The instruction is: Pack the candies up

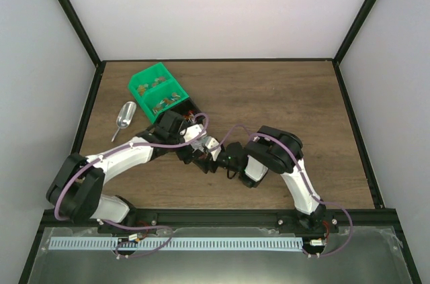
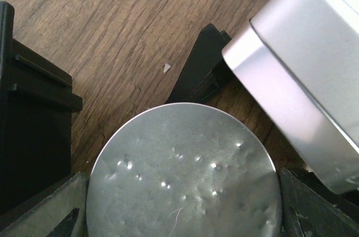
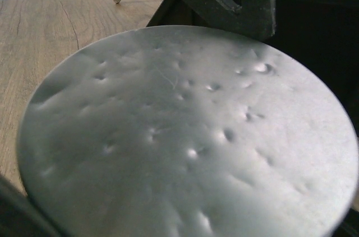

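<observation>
The left gripper (image 2: 184, 206) is spread wide, with one finger (image 2: 61, 214) against each side edge of a round, dented silver disc (image 2: 185, 164), which it holds over the wooden table (image 1: 282, 96). The right gripper (image 1: 226, 159) meets it near the table's middle; the same disc fills its wrist view, and its jaws stand wide apart. The candies (image 1: 194, 118) show as small mixed-colour pieces in a dark container against the near green bin (image 1: 164, 101), partly hidden by the left arm, with a metal scoop (image 1: 124, 117) lying left of that bin
</observation>
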Tool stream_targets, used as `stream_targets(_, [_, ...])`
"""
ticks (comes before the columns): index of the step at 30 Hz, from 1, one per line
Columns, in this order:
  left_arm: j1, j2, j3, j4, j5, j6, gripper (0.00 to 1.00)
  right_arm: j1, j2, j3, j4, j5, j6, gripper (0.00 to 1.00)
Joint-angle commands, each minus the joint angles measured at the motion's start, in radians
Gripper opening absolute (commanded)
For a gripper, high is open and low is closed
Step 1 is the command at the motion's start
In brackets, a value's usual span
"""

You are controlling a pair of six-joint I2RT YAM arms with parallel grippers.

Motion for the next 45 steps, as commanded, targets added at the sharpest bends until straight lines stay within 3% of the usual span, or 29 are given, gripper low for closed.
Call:
stream_targets(1, [0.002,-0.013,-0.006,-0.013,0.038,0.046,0.78,0.000,0.053,-0.036,-0.196,-0.035,0.055,0.71])
stream_targets(6, [0.010,-0.021,0.011,-0.110,0.114,0.170,0.75,0.009,0.037,-0.053,-0.173,-0.083,0.039,0.71])
stream_targets(11, [0.026,0.033,0.045,-0.275,0.190,0.418,0.73,0.018,0.027,-0.073,-0.144,-0.160,0.024,0.70])
stream_targets(18, [0.043,0.134,0.125,-0.424,0.164,0.702,0.74,0.023,0.017,-0.090,-0.130,-0.219,0.004,0.68])
stream_targets(21, [0.048,0.171,0.185,-0.477,0.147,0.747,0.74,0.023,0.020,-0.088,-0.132,-0.215,0.008,0.68])
stream_targets(27, [0.083,0.090,0.181,-0.411,0.211,0.634,0.99,0.022,0.031,-0.069,-0.150,-0.134,0.036,0.68])
stream_targets(31, [0.085,-0.058,0.087,-0.298,0.184,0.451,1.00,0.013,0.038,-0.055,-0.171,-0.061,0.056,0.69])
stream_targets(37, [0.082,-0.144,0.005,-0.193,0.137,0.160,1.00,0.011,0.057,-0.029,-0.197,0.032,0.082,0.72])
stream_targets(45, [0.055,-0.096,-0.025,-0.071,0.074,0.022,1.00,0.011,0.061,-0.021,-0.211,0.062,0.084,0.72])
